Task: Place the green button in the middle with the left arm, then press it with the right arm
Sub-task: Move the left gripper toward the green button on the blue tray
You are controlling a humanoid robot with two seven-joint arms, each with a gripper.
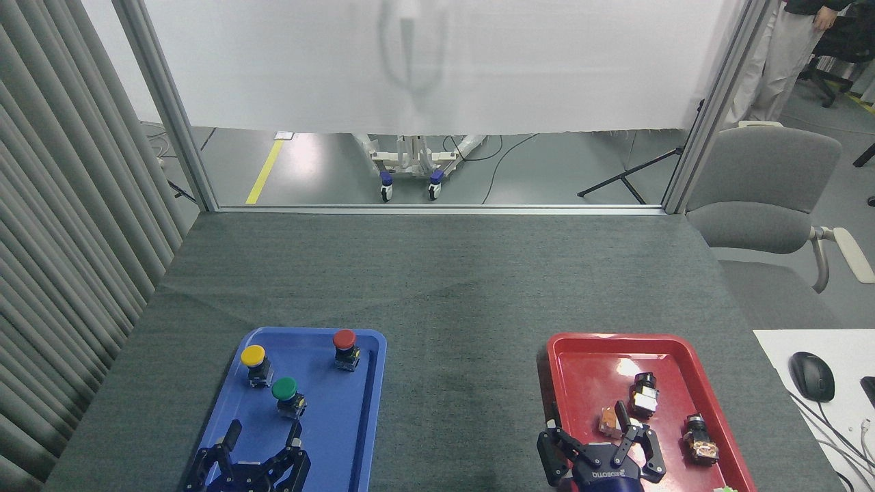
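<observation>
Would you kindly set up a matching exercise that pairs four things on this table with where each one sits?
Things:
1. green button
2. red button
3. left hand
4. right hand

Places:
A. over the near end of the red tray
B. far right part of the blue tray
C. over the near end of the blue tray, fingers spread
D. middle of the blue tray, nearer than the yellow button

Pairs: 1-D, 2-B, 3-C, 4-A
</observation>
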